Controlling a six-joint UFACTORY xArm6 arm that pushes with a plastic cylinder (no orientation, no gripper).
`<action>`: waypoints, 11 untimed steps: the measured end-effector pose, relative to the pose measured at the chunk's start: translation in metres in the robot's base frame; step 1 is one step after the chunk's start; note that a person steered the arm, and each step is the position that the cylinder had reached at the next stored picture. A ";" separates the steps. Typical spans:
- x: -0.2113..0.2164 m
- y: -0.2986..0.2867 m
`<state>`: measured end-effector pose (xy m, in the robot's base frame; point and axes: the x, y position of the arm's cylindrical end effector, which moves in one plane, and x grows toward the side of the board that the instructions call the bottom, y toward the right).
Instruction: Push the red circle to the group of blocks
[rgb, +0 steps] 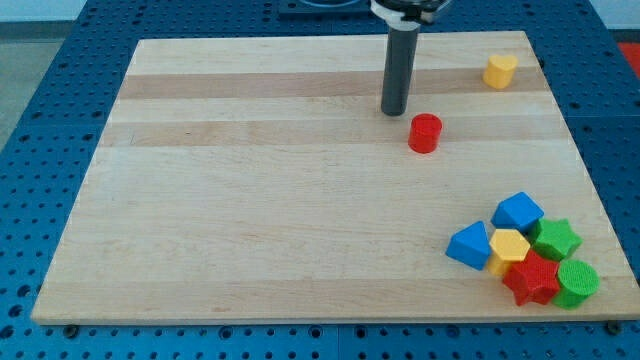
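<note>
The red circle (424, 133) lies on the wooden board (250, 200) in the upper right part of the view. My tip (393, 111) rests just to the circle's upper left, a small gap apart. The group of blocks sits at the view's bottom right: a blue triangle (469, 245), a blue cube (518, 212), a yellow hexagon (510, 247), a green star (554, 239), a red star (532, 279) and a green circle (576, 283), packed together.
A lone yellow heart block (500, 72) lies near the board's top right corner. The board sits on a blue perforated table (40, 80). The group lies close to the board's right and bottom edges.
</note>
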<state>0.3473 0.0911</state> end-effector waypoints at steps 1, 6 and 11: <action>0.016 0.034; 0.103 -0.003; 0.145 0.022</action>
